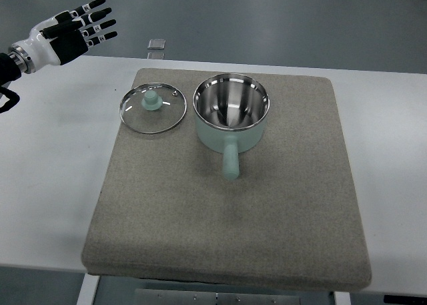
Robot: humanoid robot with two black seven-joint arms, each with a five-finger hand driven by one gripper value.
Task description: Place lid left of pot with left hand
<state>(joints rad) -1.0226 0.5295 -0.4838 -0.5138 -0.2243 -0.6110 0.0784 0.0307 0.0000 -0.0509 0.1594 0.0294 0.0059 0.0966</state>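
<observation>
The lid lay flat on the grey mat just left of the pot, so placement looked done, and the left hand, fingers spread and empty, hovered well clear over the counter, needing only to retire.

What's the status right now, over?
Left hand open, raised clear, far left. Lid flat on mat, left of pot, apart. Nothing in the way.
</observation>
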